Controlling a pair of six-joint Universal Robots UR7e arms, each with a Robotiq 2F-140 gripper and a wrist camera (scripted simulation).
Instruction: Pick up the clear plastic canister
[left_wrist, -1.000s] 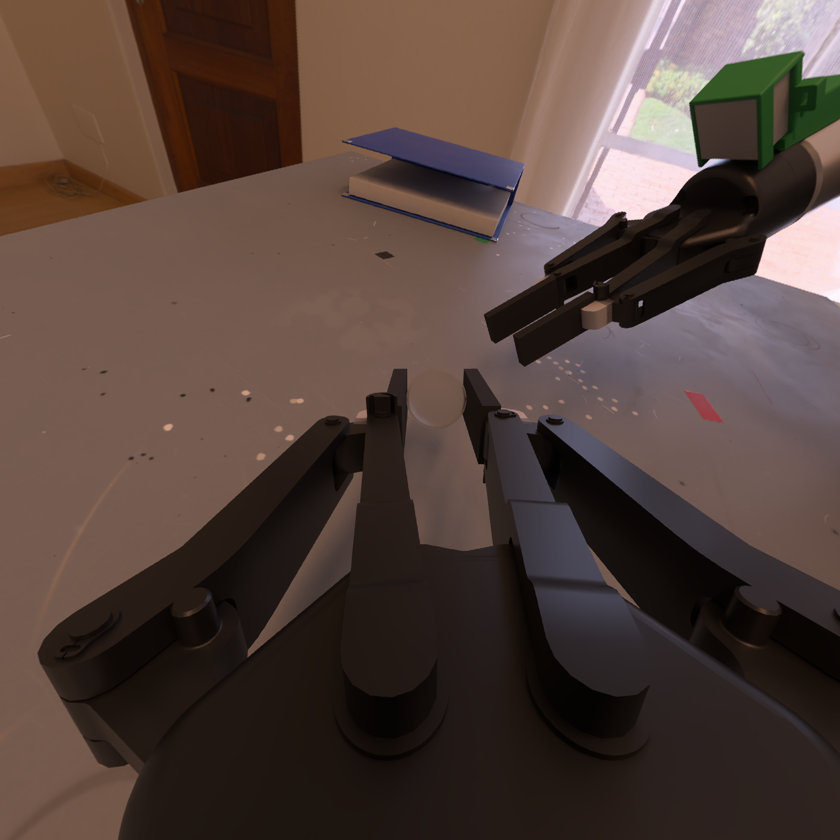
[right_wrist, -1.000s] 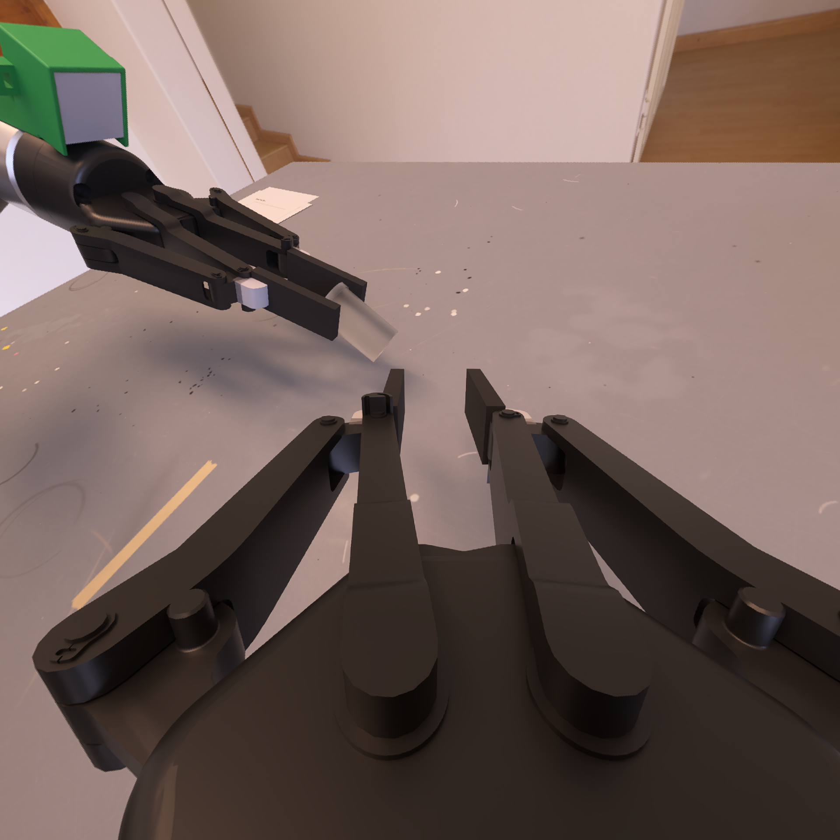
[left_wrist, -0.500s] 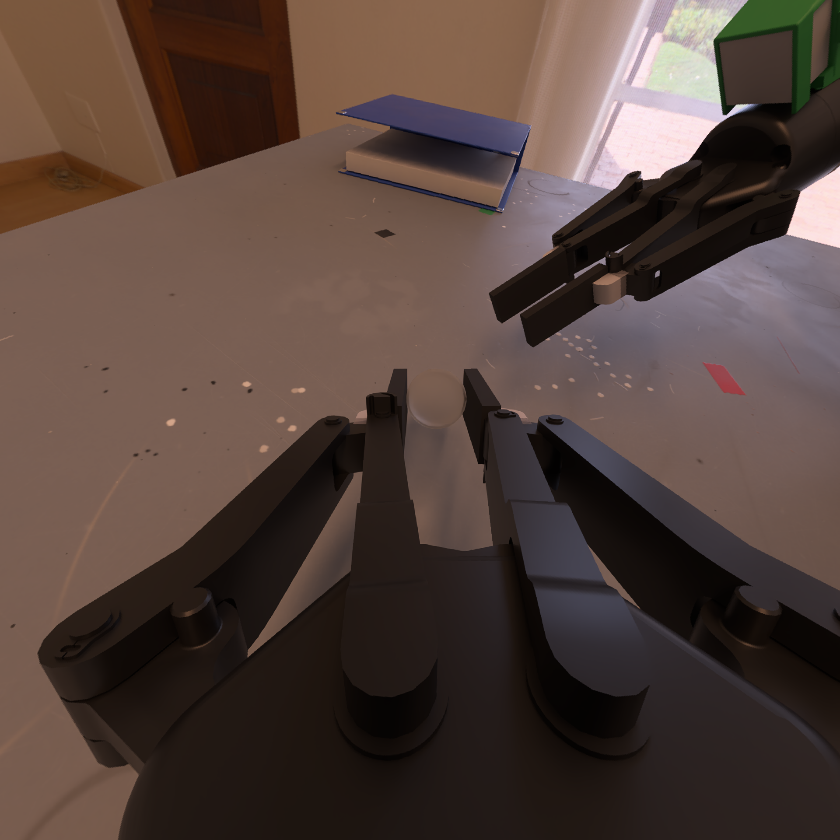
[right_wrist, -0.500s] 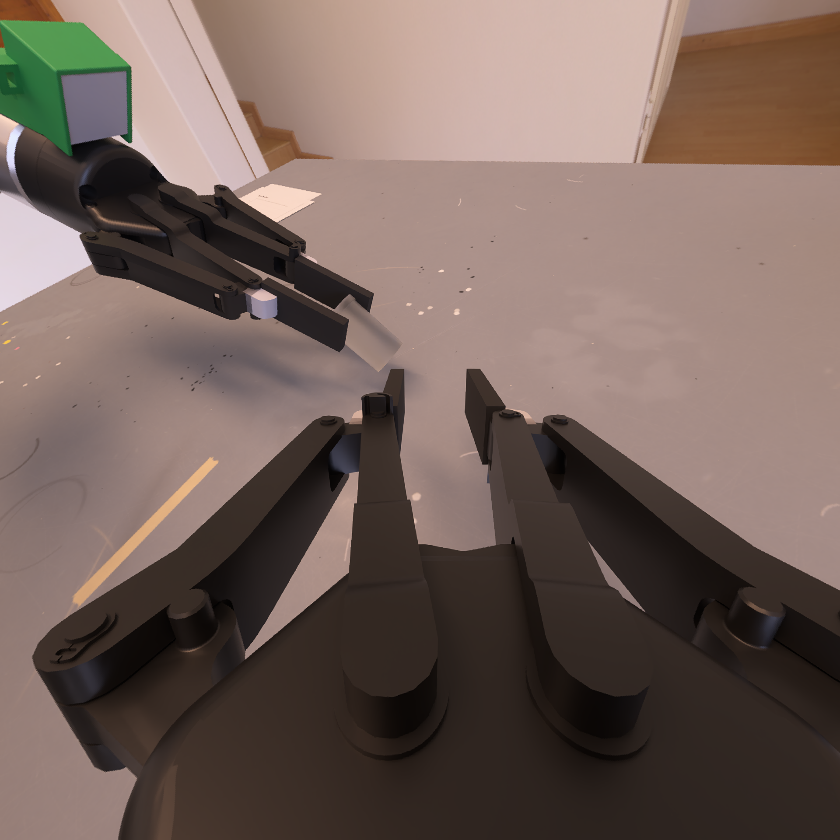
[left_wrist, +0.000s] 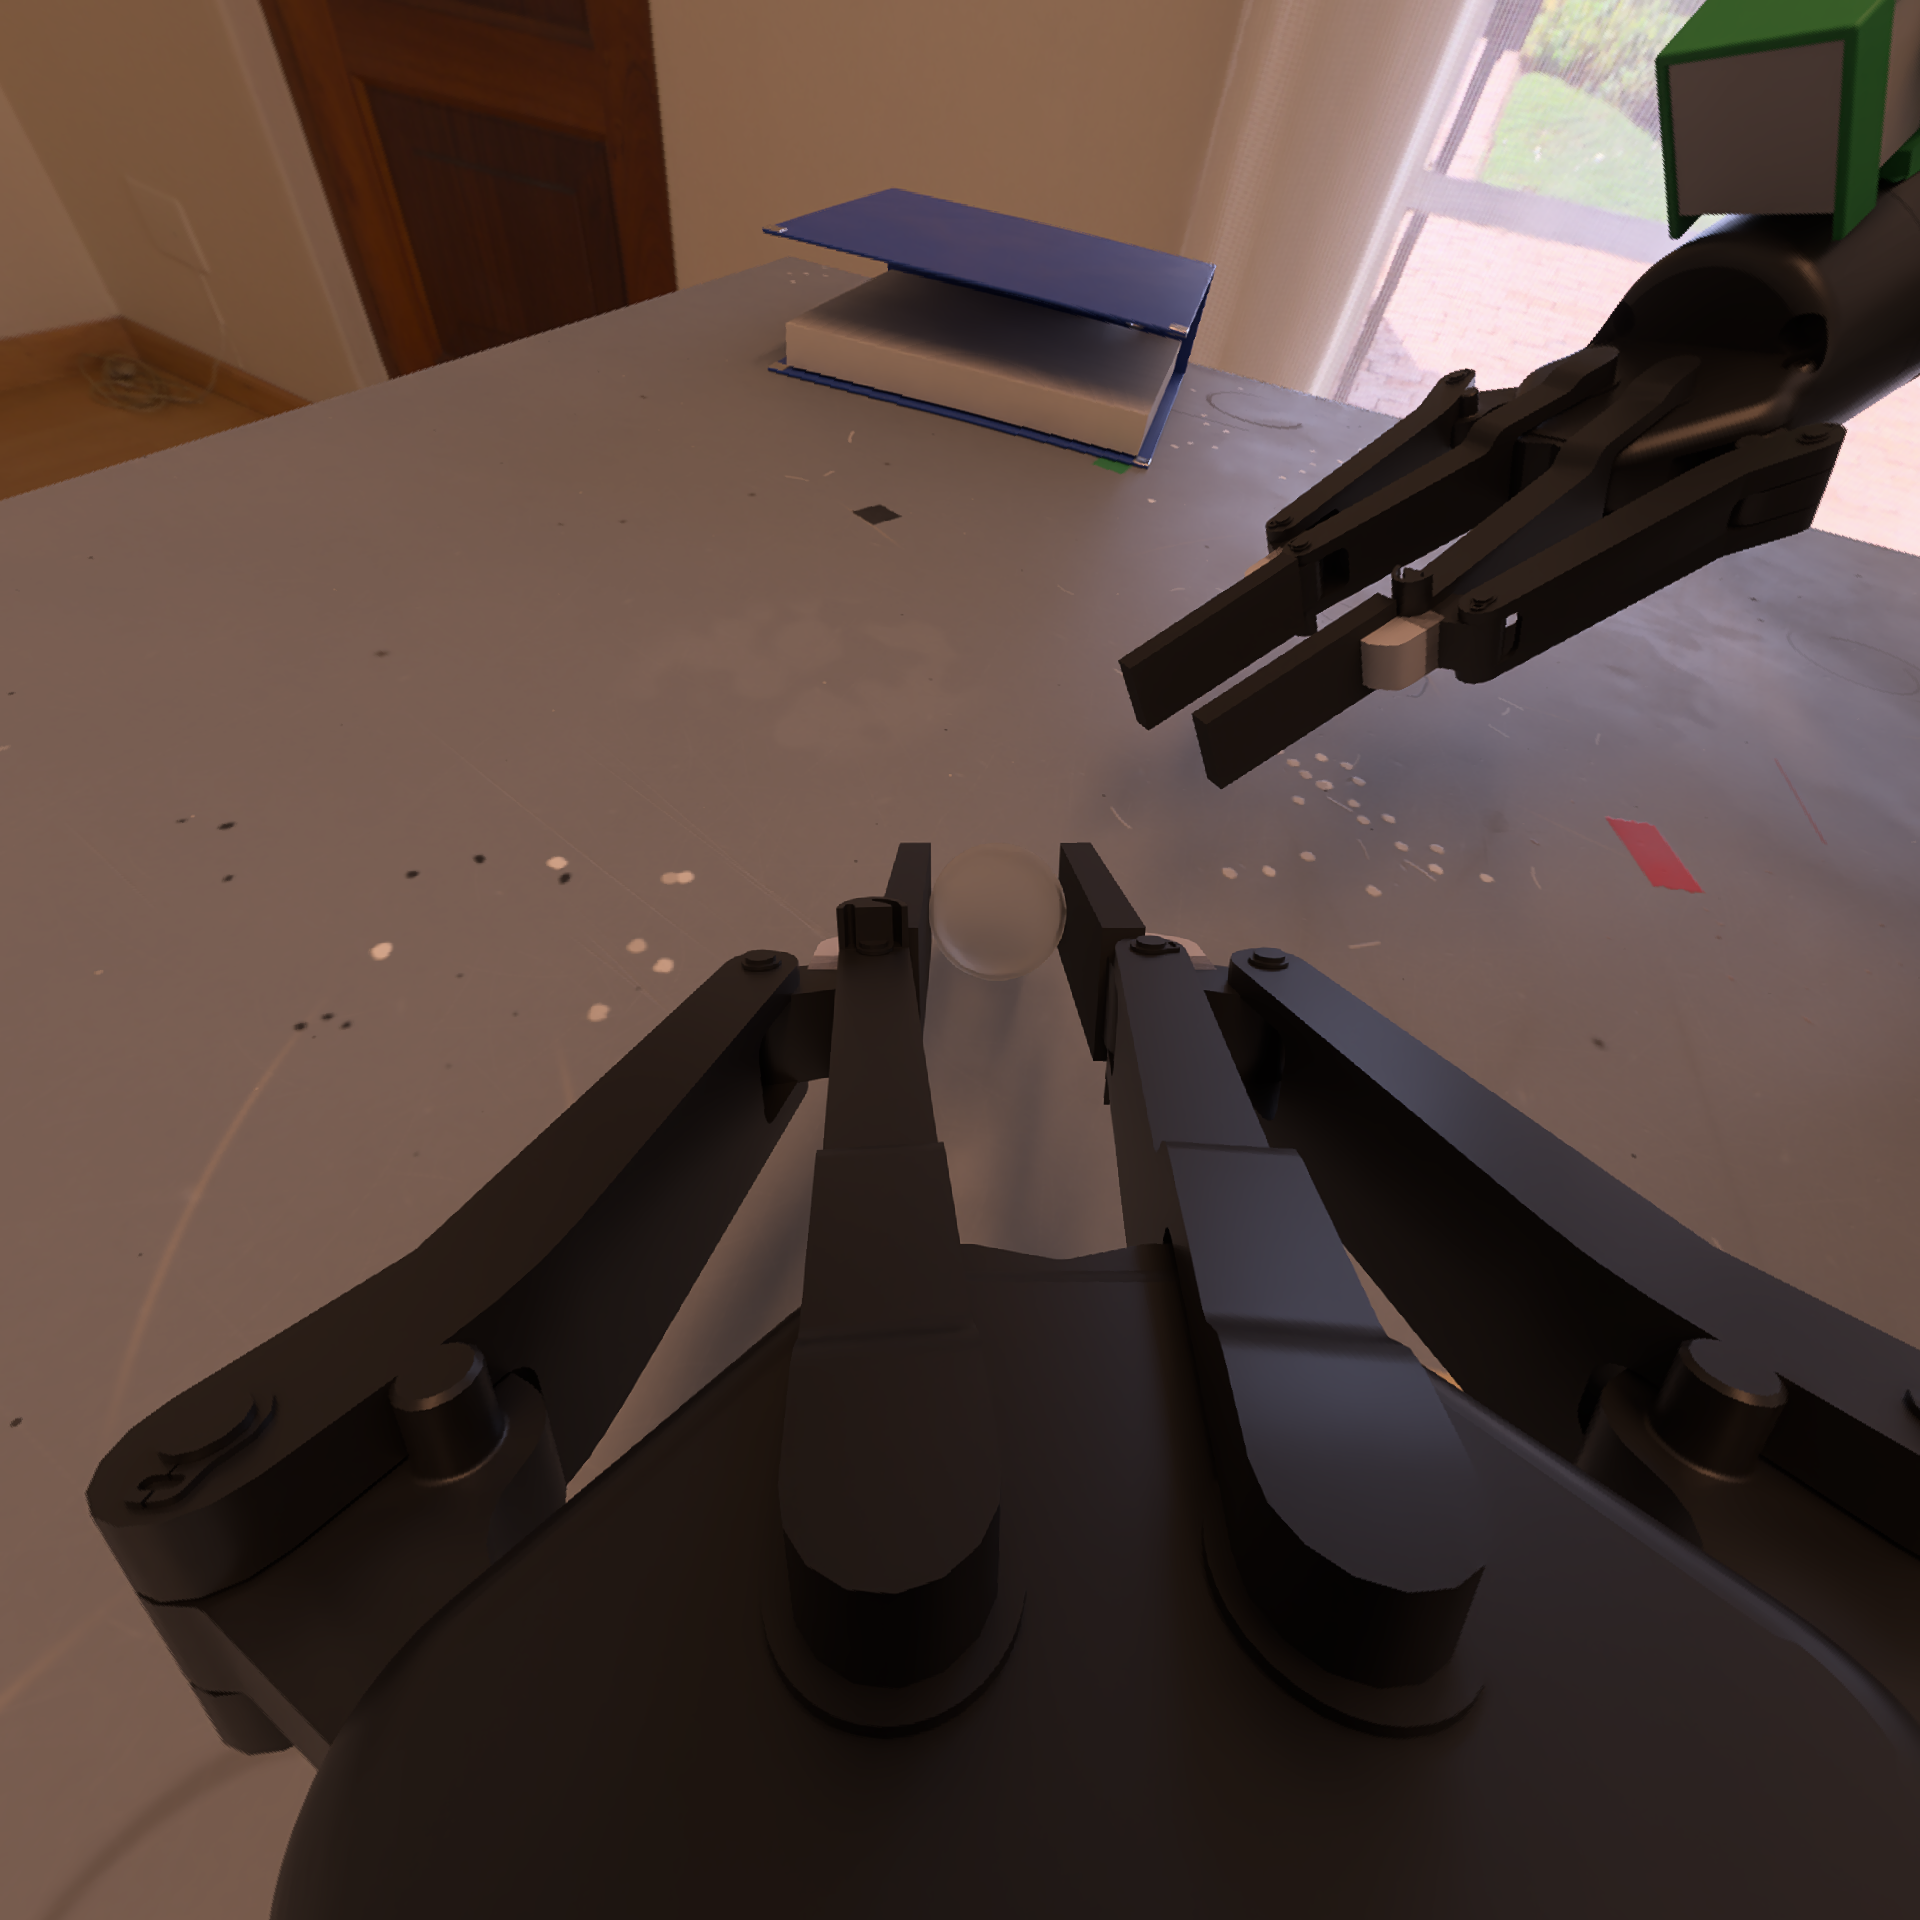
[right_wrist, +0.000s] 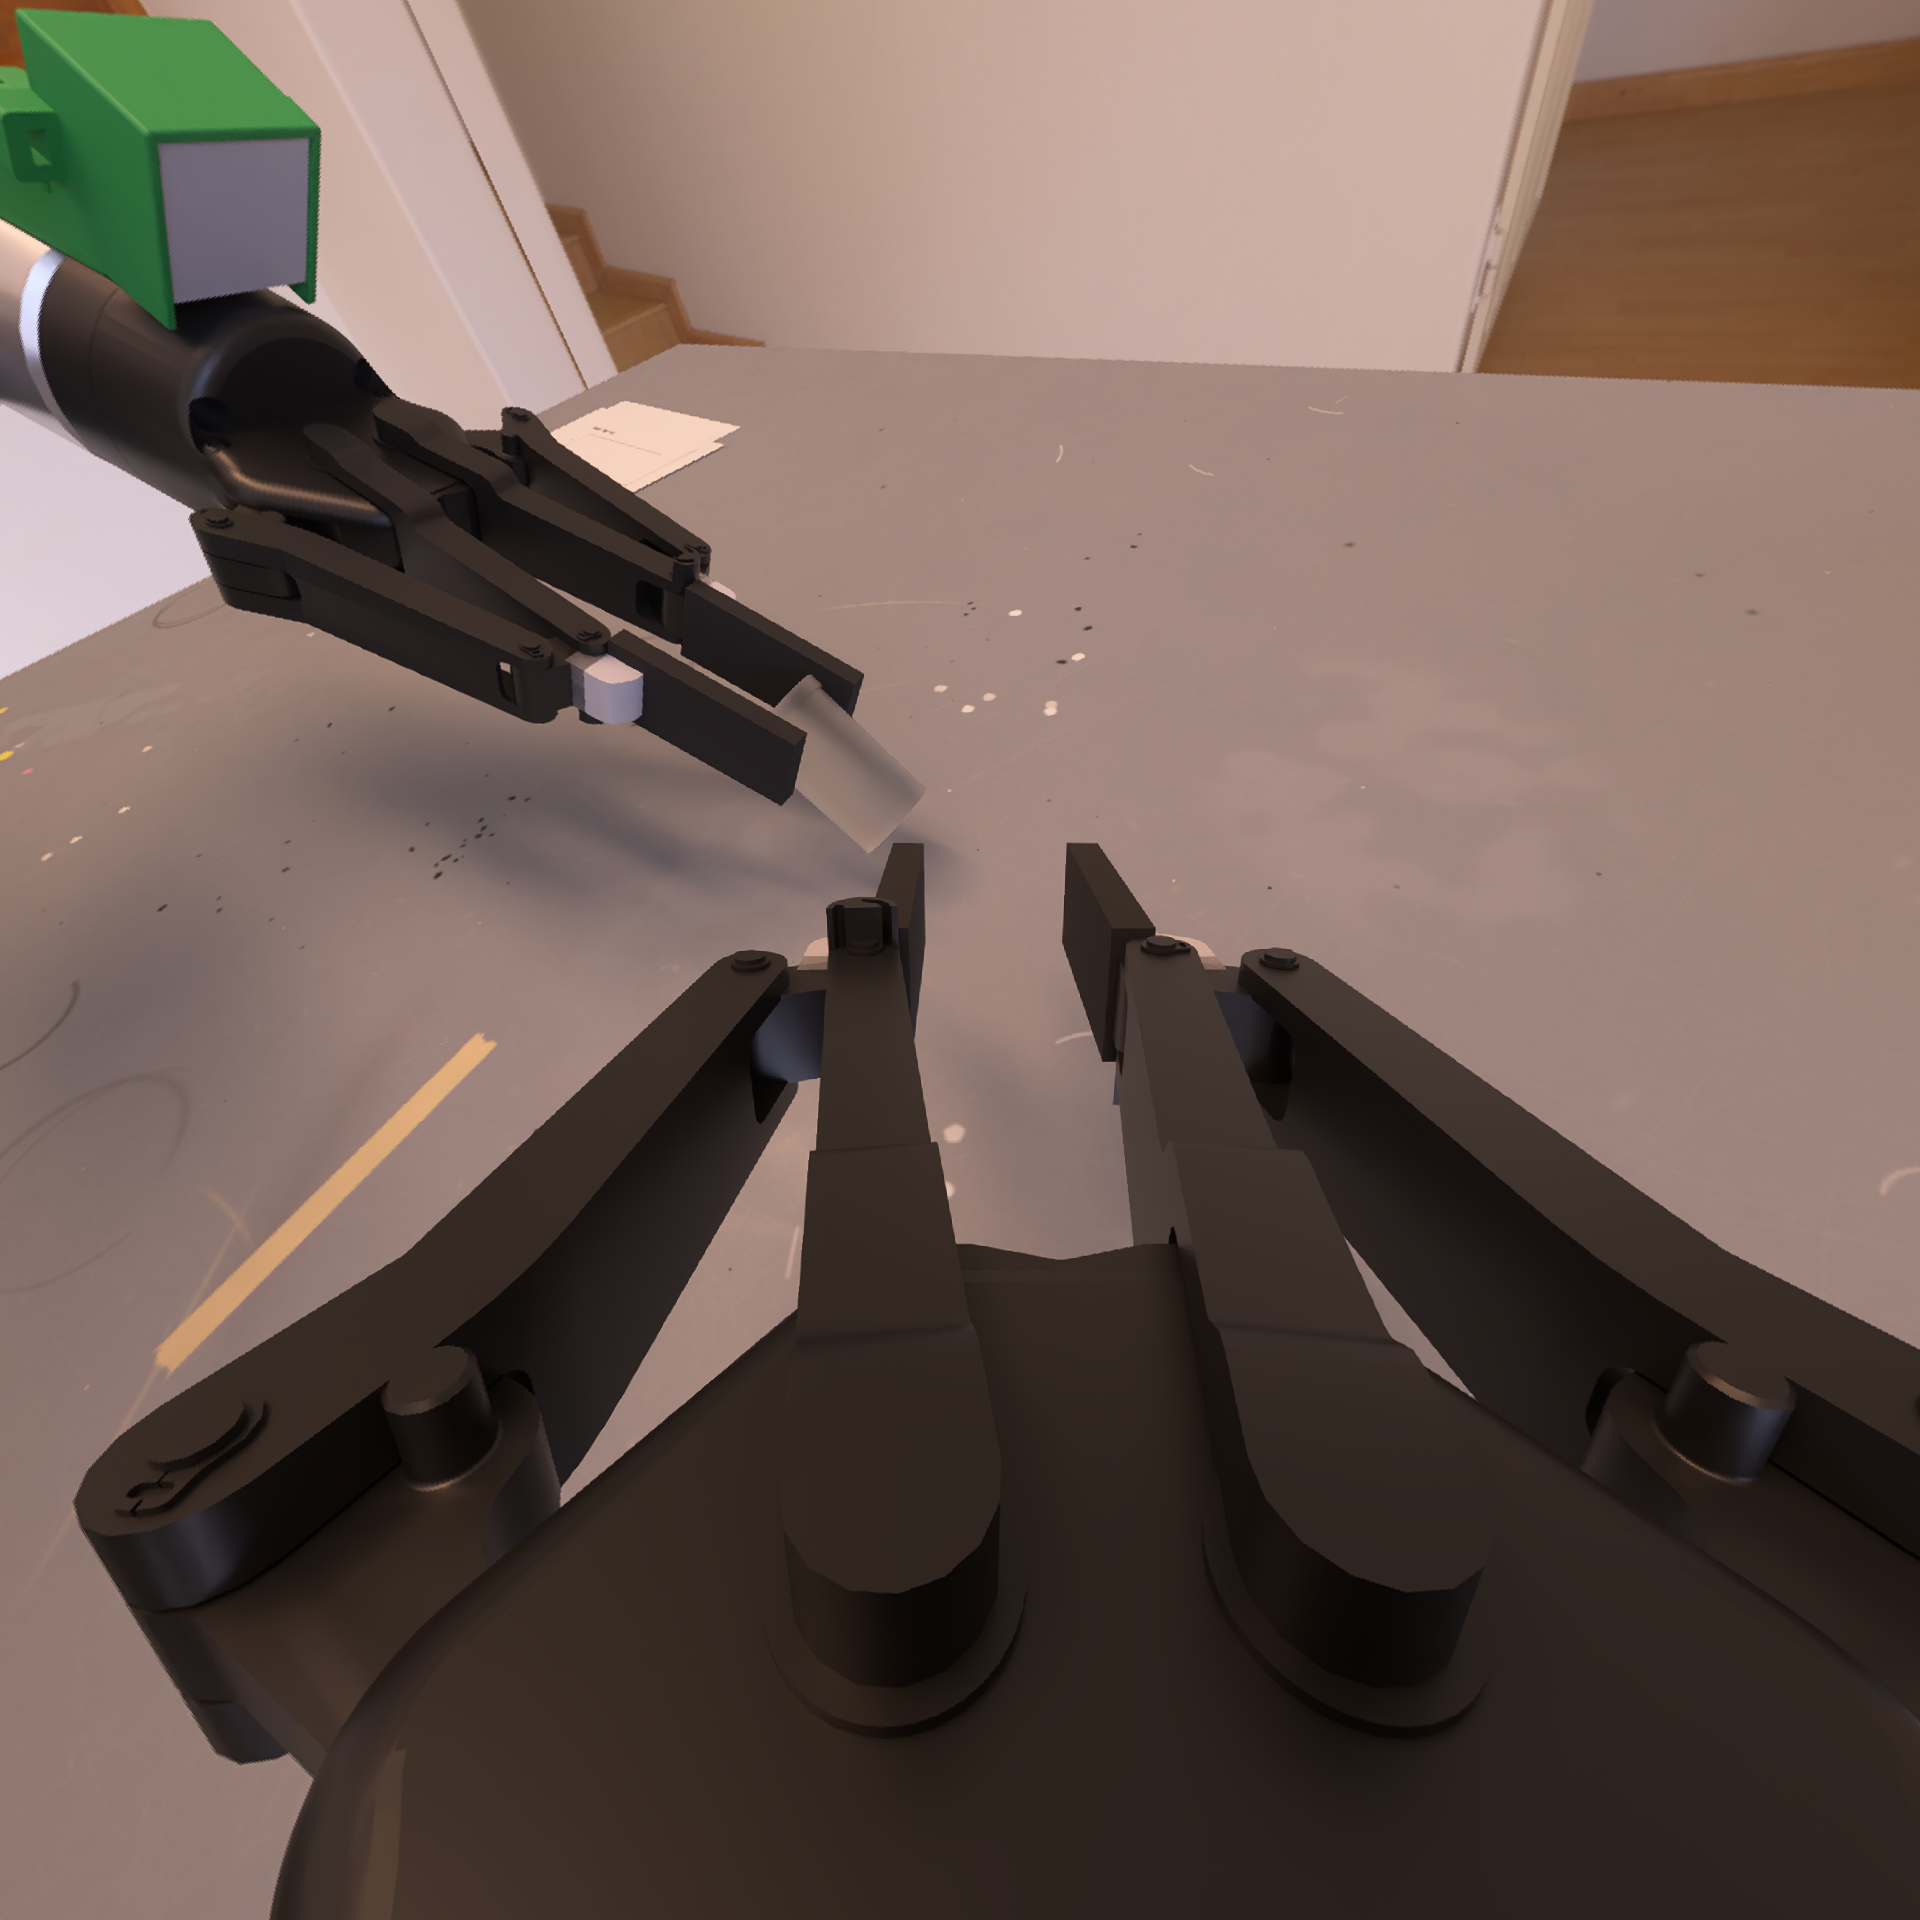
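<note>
Left gripper (left_wrist: 997, 883) has its jaws clamped on the clear plastic canister (left_wrist: 997, 927), pinched between the two fingertip pads. In the right wrist view the same gripper (right_wrist: 821, 732) reaches in from the upper left, angled downward and well forward of its wrist. The canister (right_wrist: 857, 774) sticks out past the tips, tilted, its low end close above the grey bench (right_wrist: 1403, 644) (contact with the surface can't be told).

Right gripper (right_wrist: 992, 883) is empty, jaws parted with a clear gap, and points across the bench with its left fingertip just beside the canister's free end. From the left wrist view it (left_wrist: 1184, 717) hangs in from the upper right, slanted down, off the surface.

A blue binder (left_wrist: 997, 322) lies at the far bench edge, lid ajar. White paper (right_wrist: 649, 442) sits behind the left arm, a tan tape strip (right_wrist: 322, 1195) nearer.
</note>
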